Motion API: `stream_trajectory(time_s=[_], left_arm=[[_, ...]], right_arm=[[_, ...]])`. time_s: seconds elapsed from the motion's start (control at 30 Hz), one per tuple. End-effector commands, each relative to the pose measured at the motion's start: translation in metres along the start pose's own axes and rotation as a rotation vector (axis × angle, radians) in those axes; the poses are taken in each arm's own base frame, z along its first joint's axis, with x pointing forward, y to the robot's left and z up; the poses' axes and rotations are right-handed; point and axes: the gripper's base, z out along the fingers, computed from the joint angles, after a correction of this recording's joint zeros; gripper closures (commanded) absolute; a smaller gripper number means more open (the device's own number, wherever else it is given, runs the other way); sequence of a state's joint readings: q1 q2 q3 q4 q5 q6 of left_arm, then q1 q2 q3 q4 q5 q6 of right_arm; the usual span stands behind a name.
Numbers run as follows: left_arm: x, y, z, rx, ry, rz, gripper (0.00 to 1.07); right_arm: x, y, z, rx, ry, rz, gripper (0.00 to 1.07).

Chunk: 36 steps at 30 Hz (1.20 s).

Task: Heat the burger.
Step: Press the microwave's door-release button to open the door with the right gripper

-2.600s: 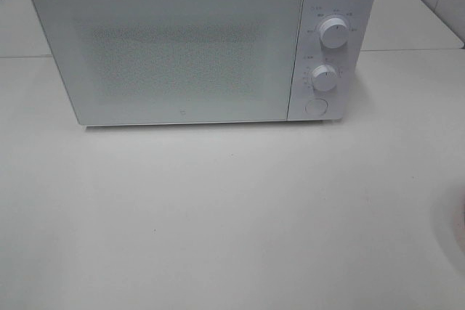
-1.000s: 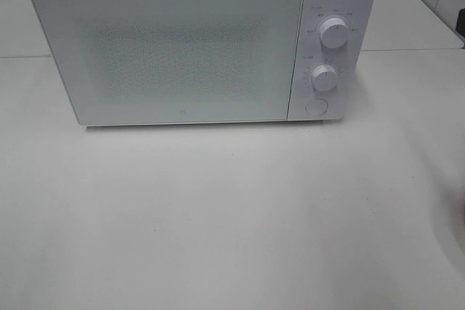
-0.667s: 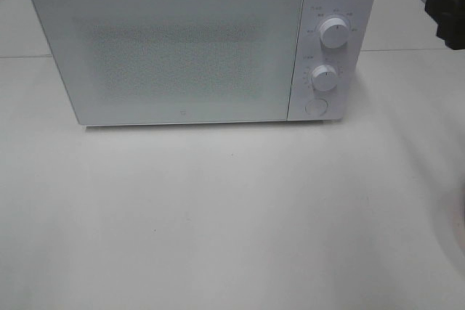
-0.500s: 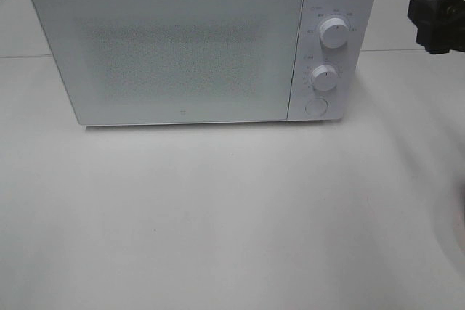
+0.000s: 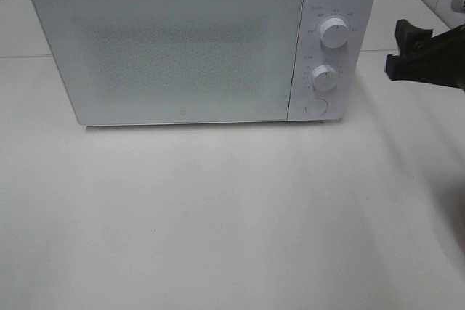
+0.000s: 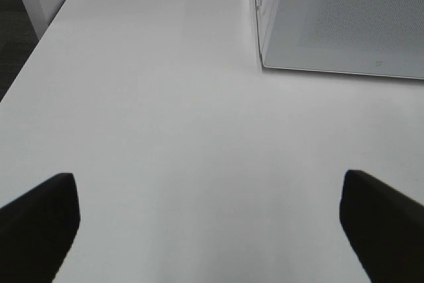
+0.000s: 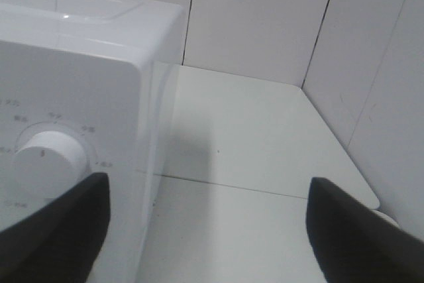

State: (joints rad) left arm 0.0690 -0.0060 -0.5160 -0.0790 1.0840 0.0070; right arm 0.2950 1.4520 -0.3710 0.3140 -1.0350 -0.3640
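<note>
The burger is out of view in every frame. A white microwave (image 5: 174,49) stands at the back of the table with its door shut. Its control panel carries an upper knob (image 5: 334,33), a lower knob (image 5: 325,78) and a round button (image 5: 315,107). My right gripper (image 5: 398,50) hovers open just right of the panel, at knob height, with nothing between its fingers. Its wrist view shows the microwave's right corner (image 7: 79,84) and the upper knob (image 7: 50,164). My left gripper (image 6: 212,230) is open over bare table, left of the microwave (image 6: 338,24).
The white table (image 5: 218,215) spreads in front of the microwave. A tiled wall (image 7: 265,18) rises behind and to the right of it. The table's left edge (image 6: 33,51) drops to a dark floor.
My right gripper has come in from the right edge and moved left and slightly down toward the microwave's control panel. The microwave and the left gripper have not moved.
</note>
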Motion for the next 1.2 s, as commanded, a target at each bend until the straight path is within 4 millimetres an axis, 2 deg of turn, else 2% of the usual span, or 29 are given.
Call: stream_trajectory(time_s=[0.03, 0.2, 0.27, 0.47, 0.63, 0.77, 0.8, 0.87, 0.9, 0.93, 1.0, 1.03, 1.07, 1.13, 1.17, 1.2], left_arm=[[0.000, 0.000, -0.001, 0.007, -0.027, 0.001, 0.07], [0.000, 0.000, -0.001, 0.007, -0.027, 0.001, 0.07], [0.000, 0.000, -0.001, 0.007, -0.027, 0.001, 0.07], [0.000, 0.000, -0.001, 0.007, -0.027, 0.001, 0.07], [0.000, 0.000, -0.001, 0.007, -0.027, 0.001, 0.07], [0.000, 0.000, -0.001, 0.007, -0.027, 0.001, 0.07], [0.000, 0.000, -0.001, 0.007, -0.027, 0.001, 0.07], [0.000, 0.000, -0.001, 0.007, -0.027, 0.001, 0.07], [0.000, 0.000, -0.001, 0.007, -0.027, 0.001, 0.07], [0.000, 0.000, -0.001, 0.007, -0.027, 0.001, 0.07], [0.000, 0.000, -0.001, 0.007, -0.027, 0.001, 0.07], [0.000, 0.000, -0.001, 0.007, -0.027, 0.001, 0.07], [0.000, 0.000, -0.001, 0.007, -0.027, 0.001, 0.07], [0.000, 0.000, -0.001, 0.007, -0.027, 0.001, 0.07], [0.000, 0.000, -0.001, 0.007, -0.027, 0.001, 0.07], [0.000, 0.000, -0.001, 0.007, -0.027, 0.001, 0.07]], right_arm=[[-0.001, 0.009, 0.000, 0.008, -0.022, -0.021, 0.33], [0.003, 0.025, -0.002, -0.015, -0.020, -0.004, 0.33], [0.009, 0.038, -0.003, -0.016, -0.002, 0.017, 0.33], [0.021, 0.059, -0.006, -0.065, 0.053, 0.050, 0.33], [0.030, 0.068, -0.007, -0.086, 0.096, 0.130, 0.34], [0.033, 0.069, -0.008, -0.081, 0.125, 0.327, 0.40], [0.033, 0.069, -0.008, -0.081, 0.125, 0.327, 0.40], [0.035, 0.070, -0.008, -0.074, 0.139, 0.447, 0.45], [0.035, 0.070, -0.008, -0.074, 0.139, 0.447, 0.45], [0.035, 0.070, -0.008, -0.066, 0.147, 0.569, 0.51], [0.035, 0.070, -0.008, -0.062, 0.151, 0.626, 0.54], [0.036, 0.070, -0.008, -0.051, 0.164, 0.786, 0.61], [0.036, 0.070, -0.008, -0.051, 0.164, 0.786, 0.61], [0.037, 0.071, -0.008, -0.029, 0.193, 1.021, 0.73], [0.037, 0.071, -0.008, -0.029, 0.193, 1.021, 0.73], [0.039, 0.072, -0.008, -0.011, 0.218, 1.166, 0.81]])
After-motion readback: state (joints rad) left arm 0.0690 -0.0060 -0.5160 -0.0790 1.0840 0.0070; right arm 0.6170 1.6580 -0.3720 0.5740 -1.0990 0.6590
